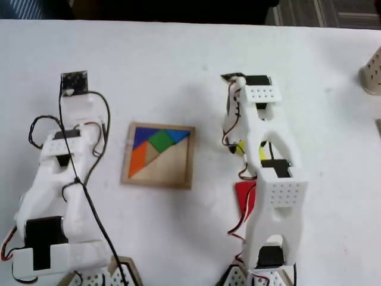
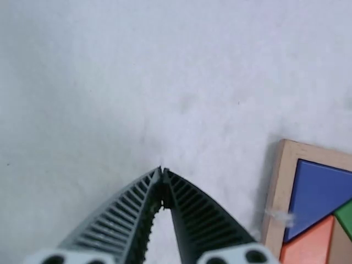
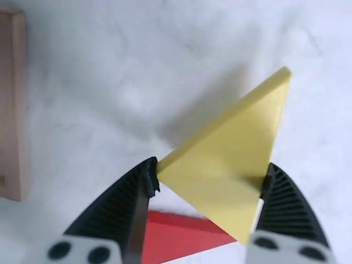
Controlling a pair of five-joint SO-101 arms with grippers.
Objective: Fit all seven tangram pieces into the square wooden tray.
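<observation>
The right claw pinches the yellow triangle across its edges, just right of the wooden tray. The tray's bare near-right part (the likely slot) lies to the claw's left. The left claw, pressed together and empty, sits by the tray's left rim.

Robotics lab bench: white table, exposed wiring, carpet floor.

The square wooden tray lies mid-table with a dark blue triangle, green piece, lighter blue piece and orange piece along its far and left edges, while the flat yellow triangle is clamped, tilted, in the right gripper near the red piece.
</observation>
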